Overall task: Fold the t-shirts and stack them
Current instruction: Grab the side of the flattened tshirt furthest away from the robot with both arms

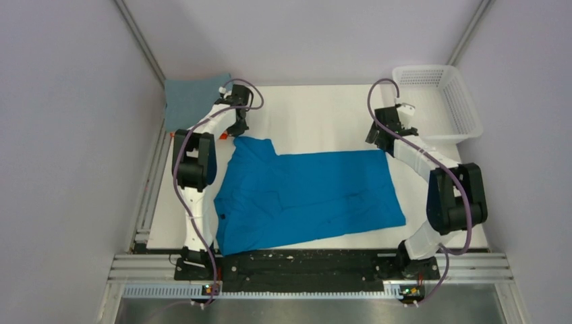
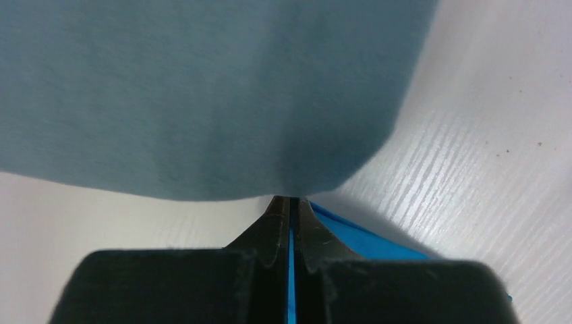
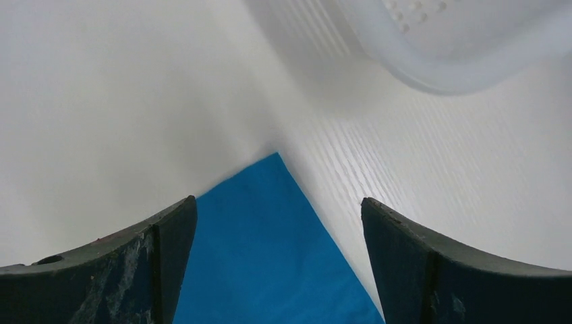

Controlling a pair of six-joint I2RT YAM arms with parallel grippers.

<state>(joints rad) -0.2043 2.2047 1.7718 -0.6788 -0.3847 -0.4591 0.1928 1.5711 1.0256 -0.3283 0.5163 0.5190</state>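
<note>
Soft and surely limp, the bright blue t-shirt lies flat on the table, best lifted by its far corners: the left gripper pinches one, the right gripper, open, straddles the other.

Matt cloth blue t-shirt, grained white tabletop, plastic mesh basket.

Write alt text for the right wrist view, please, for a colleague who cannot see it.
The right gripper stands open, its dark fingers either side of a corner of the bright blue cloth t-shirt lying on the white table. A white plastic basket edges in at upper right.
</note>
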